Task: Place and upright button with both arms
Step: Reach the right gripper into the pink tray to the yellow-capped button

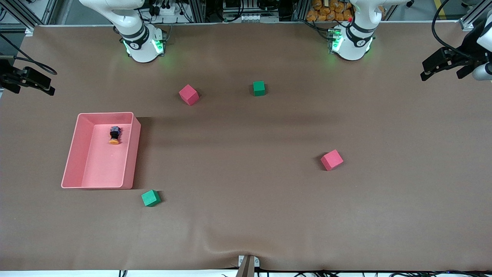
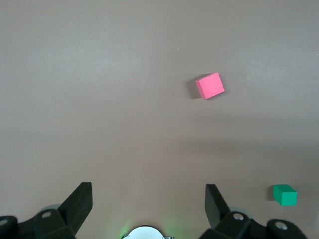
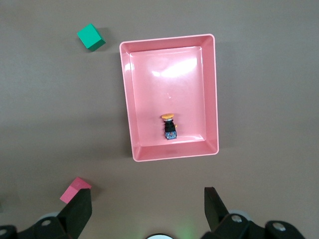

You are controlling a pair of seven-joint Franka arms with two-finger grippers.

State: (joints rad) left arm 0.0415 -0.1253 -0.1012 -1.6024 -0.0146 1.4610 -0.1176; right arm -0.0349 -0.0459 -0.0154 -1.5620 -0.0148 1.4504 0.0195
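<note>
Covering the whole table, a brown mat carries a pink tray toward the right arm's end, two red cubes and two green cubes, with racks and cables along the 12 o'clock edge. Inside the tray the button lies on its side, orange cap toward 6 o'clock. Both arms wait raised, largely cut off: the left gripper over bare mat and the right gripper over mat just beside the tray, jaws spread wide, holding nothing.
</note>
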